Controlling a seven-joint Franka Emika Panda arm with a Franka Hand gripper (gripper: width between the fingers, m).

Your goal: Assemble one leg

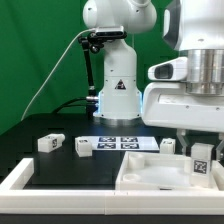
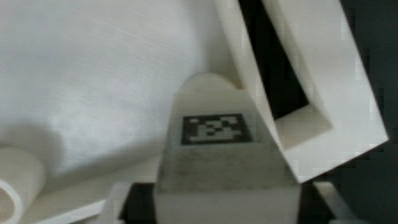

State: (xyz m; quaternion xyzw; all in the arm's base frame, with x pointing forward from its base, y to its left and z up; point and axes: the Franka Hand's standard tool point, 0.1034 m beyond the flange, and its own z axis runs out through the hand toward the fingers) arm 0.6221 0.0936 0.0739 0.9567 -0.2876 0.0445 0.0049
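So the robot's 2-finger hand (image 1: 200, 158) is down at the exterior view's right, clamped on 1 small chunky white plastic leg (image 1: 201, 159) with a black-and-white square tag on its face. In the wrist view that leg (image 2: 221, 140) fills the middle of the frame: a smooth white peg, broad where the hand has it and narrowing to a rounded tip, with the checkered tag sitting square on the flat side facing the camera. The dark finger pads (image 2: 128, 198) show at either side of its wide end, pressed right against it, so the grip looks solid. The held leg hangs over the big white square tray-like panel (image 1: 150, 172), which lies flat on the black table (image 1: 30, 150) with its raised rim up; whether the tip is touching the panel floor or just above it, I can't tell. In the wrist view the panel's inner surface (image 2: 89, 90) looks faintly textured and its rim wall (image 2: 311, 80) runs past just beside the leg. 3 more matching legs are around: 2 lying loose on the table (image 1: 50, 144) (image 1: 83, 148) toward the exterior view's left, well apart from the hand, and 1 (image 1: 169, 145) just behind the panel. The thin flat white marker board (image 1: 122, 142) lies between those.
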